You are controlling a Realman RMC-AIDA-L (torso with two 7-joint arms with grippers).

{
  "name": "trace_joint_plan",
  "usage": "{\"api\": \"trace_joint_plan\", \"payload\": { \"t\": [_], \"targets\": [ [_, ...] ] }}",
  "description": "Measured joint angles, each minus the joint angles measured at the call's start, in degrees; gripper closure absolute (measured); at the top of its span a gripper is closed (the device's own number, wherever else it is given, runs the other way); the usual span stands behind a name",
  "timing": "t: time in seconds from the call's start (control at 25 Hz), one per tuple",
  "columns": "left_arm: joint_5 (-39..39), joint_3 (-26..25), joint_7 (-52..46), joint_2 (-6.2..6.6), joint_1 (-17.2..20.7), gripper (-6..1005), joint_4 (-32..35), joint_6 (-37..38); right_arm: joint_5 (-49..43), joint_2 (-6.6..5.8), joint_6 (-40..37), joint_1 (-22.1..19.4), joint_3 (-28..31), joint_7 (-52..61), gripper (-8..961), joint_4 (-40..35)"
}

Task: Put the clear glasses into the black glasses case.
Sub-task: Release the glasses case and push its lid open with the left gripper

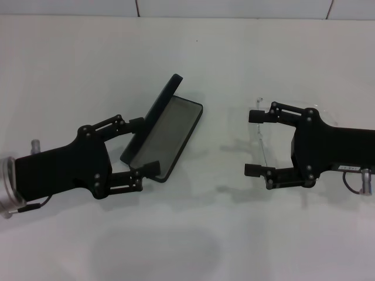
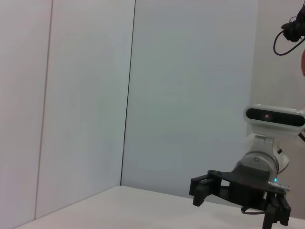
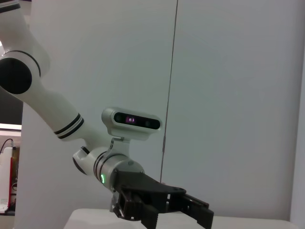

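Right gripper (image 1: 254,143) is hovering wide open, fingers straddling the clear glasses (image 1: 262,137) lying on the white table (image 1: 193,64), apparently lining up a grasp. Left gripper (image 1: 145,145) is hovering open above the near end of the black glasses case (image 1: 167,133), lid propped open to receive them.
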Motion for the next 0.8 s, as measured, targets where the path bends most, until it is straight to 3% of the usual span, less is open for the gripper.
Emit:
{"api": "trace_joint_plan", "payload": {
  "t": [0.52,0.68,0.8],
  "targets": [
    [-0.4,-0.2,1.3,-0.43,0.5,125,-0.1,-0.2,0.0,0.04,0.6,0.0,0.0,-0.1,85,0.0],
    [-0.2,-5.0,-0.7,-1.09,0.5,125,-0.1,-0.2,0.0,0.07,1.5,0.0,0.0,-0.1,85,0.0],
    [0.2,-8.2,-7.3,-0.84,0.3,125,2.8,0.0,0.2,-0.21,1.6,-0.2,0.6,-0.1,85,0.0]
  ]
}}
